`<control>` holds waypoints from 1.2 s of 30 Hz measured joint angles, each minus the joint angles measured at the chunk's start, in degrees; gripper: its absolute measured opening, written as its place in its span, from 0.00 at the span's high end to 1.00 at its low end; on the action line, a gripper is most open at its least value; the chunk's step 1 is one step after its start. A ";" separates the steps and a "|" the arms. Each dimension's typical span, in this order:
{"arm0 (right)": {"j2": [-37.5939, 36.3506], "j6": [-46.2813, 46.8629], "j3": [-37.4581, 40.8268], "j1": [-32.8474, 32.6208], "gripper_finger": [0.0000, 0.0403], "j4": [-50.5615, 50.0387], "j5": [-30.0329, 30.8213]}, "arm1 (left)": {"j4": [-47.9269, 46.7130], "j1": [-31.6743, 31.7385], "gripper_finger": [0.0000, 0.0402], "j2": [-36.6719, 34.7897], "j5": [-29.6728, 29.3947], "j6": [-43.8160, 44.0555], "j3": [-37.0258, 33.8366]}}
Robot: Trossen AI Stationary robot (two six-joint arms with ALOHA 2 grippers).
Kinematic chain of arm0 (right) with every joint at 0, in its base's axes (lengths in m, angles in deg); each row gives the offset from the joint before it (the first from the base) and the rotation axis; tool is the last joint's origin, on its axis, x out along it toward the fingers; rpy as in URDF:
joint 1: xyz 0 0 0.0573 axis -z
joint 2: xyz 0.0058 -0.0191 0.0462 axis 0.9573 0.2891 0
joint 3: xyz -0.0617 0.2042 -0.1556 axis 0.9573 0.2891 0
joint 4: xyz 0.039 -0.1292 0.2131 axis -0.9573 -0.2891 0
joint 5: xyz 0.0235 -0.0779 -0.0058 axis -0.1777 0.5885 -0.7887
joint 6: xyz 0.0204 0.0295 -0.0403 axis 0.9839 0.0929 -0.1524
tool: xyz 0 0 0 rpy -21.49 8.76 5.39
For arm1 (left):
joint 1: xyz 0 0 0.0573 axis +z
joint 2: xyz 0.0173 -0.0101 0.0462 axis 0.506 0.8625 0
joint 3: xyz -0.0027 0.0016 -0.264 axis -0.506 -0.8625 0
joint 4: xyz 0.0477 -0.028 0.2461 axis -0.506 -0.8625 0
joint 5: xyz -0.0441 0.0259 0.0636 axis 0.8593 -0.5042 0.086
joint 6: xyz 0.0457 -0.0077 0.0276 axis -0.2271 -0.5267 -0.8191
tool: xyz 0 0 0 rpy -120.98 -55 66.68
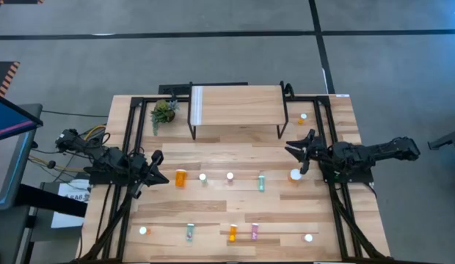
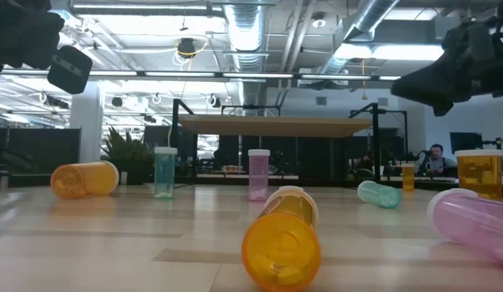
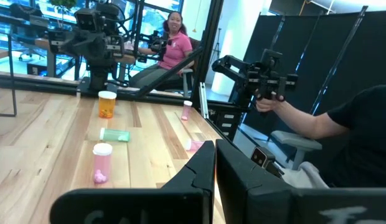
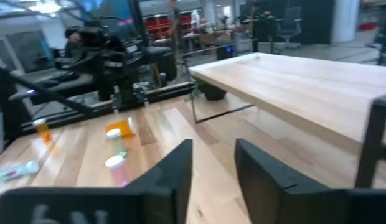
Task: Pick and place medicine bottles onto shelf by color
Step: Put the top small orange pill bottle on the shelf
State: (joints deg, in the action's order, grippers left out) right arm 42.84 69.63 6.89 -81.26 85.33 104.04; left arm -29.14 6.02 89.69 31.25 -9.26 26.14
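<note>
Two hands hover: right hand [image 1: 301,150] spread beside the shelf [image 1: 238,106], left hand [image 1: 155,167] pressed together; no label readable.

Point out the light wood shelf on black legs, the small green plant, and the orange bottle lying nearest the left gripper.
Light wood shelf [image 1: 238,104], high view, middle of its top.
Small green plant [image 1: 164,112], high view, its leaves.
Orange bottle [image 1: 181,178], high view, its body.

worktop [image 1: 235,150]: light wood planks, black frame rails | shelf [image 1: 238,106] stood at far edge, top bare | plant [image 1: 164,111] set beside shelf | medicine bottles [image 1: 180,177] scattered over worktop in two loose rows, some upright, some lying, orange/teal/pink
</note>
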 joint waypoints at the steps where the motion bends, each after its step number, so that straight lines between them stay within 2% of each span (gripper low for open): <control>1: 0.19 0.10 0.02 0.12 0.58 0.20 0.26 | 0.00 0.00 1.00 0.00 0.00 0.00 -0.02; 5: 0.18 -0.34 0.20 0.63 0.50 2.61 0.45 | 0.00 -0.02 1.00 0.02 0.00 0.00 -0.02; 9: 0.14 -2.96 -1.38 0.73 0.48 5.11 0.43 | 0.00 0.00 1.00 0.00 0.00 0.00 -0.02; 21: 0.14 -8.64 -7.48 0.75 0.56 1.21 0.65 | 0.02 -0.01 1.00 0.01 0.00 0.00 -0.02; 36: 0.16 -7.65 -7.65 0.73 0.59 -0.68 1.72 | 0.00 -0.02 1.00 0.02 0.00 0.00 -0.01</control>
State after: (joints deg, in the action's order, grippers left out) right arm 43.00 61.98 -0.76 -80.53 84.65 105.76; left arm -29.14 6.00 89.71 31.25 -9.26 26.13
